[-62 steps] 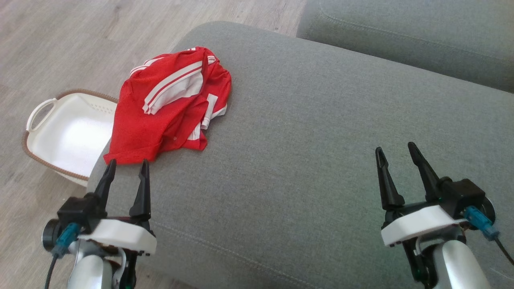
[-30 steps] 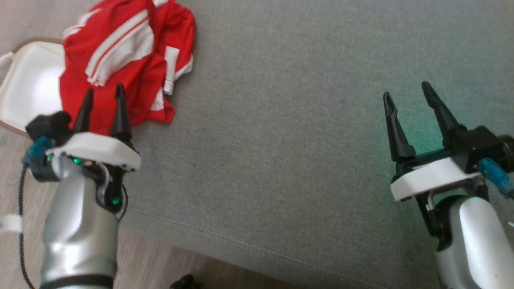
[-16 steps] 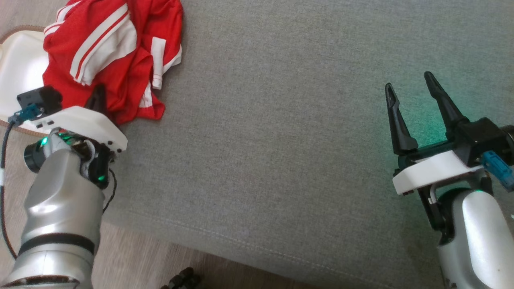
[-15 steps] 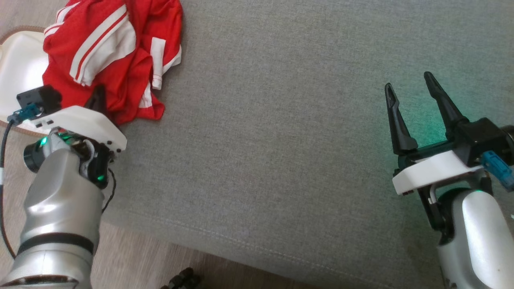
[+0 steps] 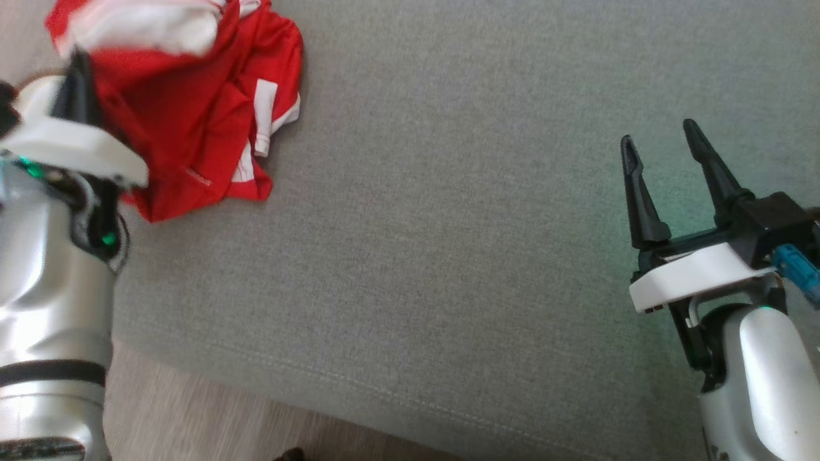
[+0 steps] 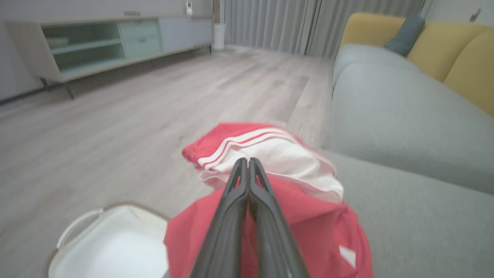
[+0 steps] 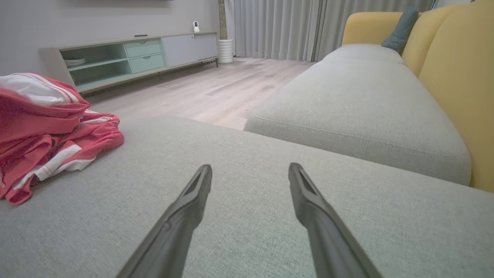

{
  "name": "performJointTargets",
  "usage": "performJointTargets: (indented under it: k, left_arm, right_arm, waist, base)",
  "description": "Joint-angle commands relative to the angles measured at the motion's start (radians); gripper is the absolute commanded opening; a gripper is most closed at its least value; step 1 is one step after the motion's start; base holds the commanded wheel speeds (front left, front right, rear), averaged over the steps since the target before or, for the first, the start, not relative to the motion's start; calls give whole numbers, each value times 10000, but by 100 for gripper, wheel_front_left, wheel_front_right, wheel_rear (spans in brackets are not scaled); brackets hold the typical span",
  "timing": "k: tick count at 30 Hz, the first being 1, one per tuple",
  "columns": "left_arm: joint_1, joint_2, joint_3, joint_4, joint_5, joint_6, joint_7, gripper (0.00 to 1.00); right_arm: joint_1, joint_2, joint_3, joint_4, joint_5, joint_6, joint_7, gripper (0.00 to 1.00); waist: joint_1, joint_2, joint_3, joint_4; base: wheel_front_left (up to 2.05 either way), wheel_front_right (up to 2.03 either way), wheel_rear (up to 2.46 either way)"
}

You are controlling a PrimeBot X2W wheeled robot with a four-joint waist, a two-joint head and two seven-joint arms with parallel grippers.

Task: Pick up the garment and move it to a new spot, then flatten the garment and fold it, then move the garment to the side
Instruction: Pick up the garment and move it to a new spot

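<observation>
Garment (image 5: 211, 128): red, white-striped; lies bunched at left end of grey cushion (image 5: 448, 224), white basket (image 6: 115, 224) on floor just beside. Left gripper (image 6: 247, 164): closed on a fold at garment's near-left edge. Right gripper (image 5: 660, 134): jaws apart, empty, well off to garment's right. Bare cushion for new spot: rightward, between grippers.

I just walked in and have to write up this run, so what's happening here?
The robot's left gripper is shut on the red and white garment at one end of the grey sofa cushion. The right gripper hangs over bare cushion with its jaws open, apart from the cloth. A white basket sits beside the cushion. The garment is crumpled, not yet flattened or folded.
</observation>
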Motion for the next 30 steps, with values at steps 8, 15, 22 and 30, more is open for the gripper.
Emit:
performJointTargets:
  k: [8,15,22,30]
  left_arm:
    - [1444,437,903,-3764,1063,297,-122,0]
    - [2647,69,585,-5890,1530,158,-123,0]
    - [3298,-264,-336,-7141,1665,-22,266,0]
    - [3040,-878,-1616,-7721,1540,-232,680,0]
  right_arm:
    - [279,300,106,-13,267,-9,-498,100]
    - [627,408,9,152,468,-9,-780,100]
    - [903,444,30,80,665,-9,-904,100]
    - [750,448,241,-171,908,-9,-1011,100]
  waist:
    - [0,0,-1143,-154]
    - [0,0,-1934,-630]
    - [0,0,-2242,-1562]
    - [0,0,-1862,-3318]
  base:
    - [0,0,0]
    - [0,0,0]
    - [0,0,0]
    - [0,0,0]
